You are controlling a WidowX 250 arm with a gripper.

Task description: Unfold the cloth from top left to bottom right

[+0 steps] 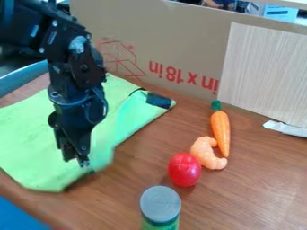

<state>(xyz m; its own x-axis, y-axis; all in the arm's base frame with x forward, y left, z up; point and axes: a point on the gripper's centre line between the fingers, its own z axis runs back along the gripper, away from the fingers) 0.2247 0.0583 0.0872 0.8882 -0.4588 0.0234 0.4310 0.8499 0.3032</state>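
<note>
Cloth [27, 139] lies mainly toward eleven o'clock from pincer [76, 160], folded strip [130, 117] toward one. Opening: set partway; grip: cannot tell.

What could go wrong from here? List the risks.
The dark cylinder at the far corner of the green cloth may pin it or get dragged along. The raised edge by the gripper might fold under. Pulled too far right, the cloth could bump the red toy.

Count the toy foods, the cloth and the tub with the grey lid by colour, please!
Orange: 2 (carrot, curled shrimp-like toy)
Red: 1 (oval toy)
Green: 2 (cloth, grey-lidded tub)
Total: 5
</note>
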